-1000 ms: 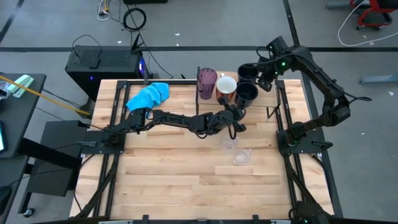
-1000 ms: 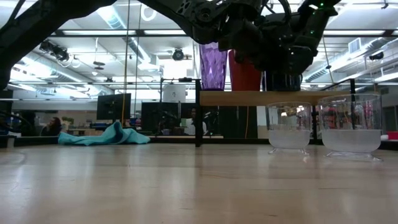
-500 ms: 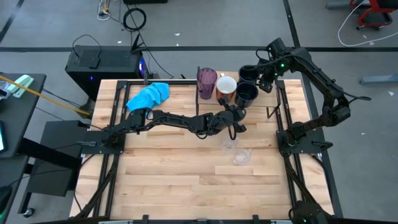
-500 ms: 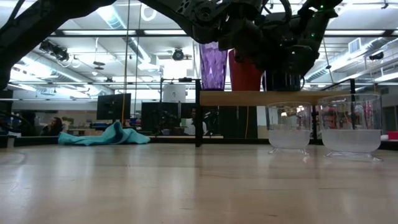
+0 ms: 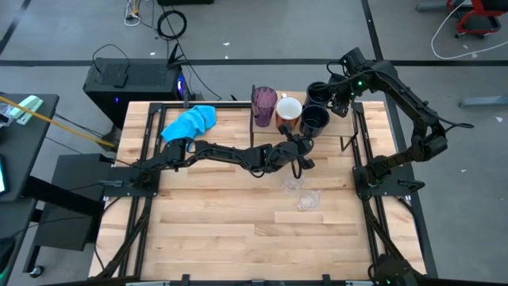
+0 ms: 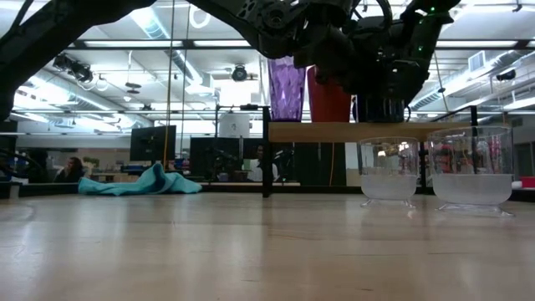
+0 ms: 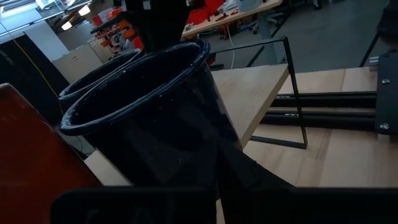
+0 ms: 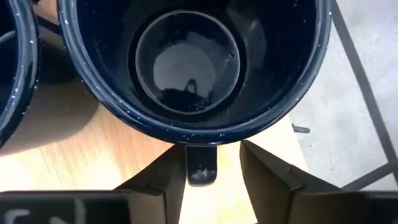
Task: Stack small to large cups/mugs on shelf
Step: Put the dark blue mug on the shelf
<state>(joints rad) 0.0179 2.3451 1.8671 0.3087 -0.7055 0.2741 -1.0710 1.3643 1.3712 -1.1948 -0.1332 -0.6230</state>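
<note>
On the light-wood shelf stand a purple tumbler, an orange mug and two black mugs, one nearer and one farther. My left gripper reaches over the shelf's near edge to the nearer black mug and is shut. My right gripper is open, and its fingers stand on either side of the farther mug's handle. Two clear cups stand on the tabletop in front of the shelf. My left gripper holds nothing, coming level from the table's near side. The gripper's own body hides the fingers. The mug stands upright on the shelf.
A bright blue cloth lies at the table's far left. The shelf's thin dark upright stands at its left end. The two clear cups show at the right in the low view. Bare planks lie toward the near edge.
</note>
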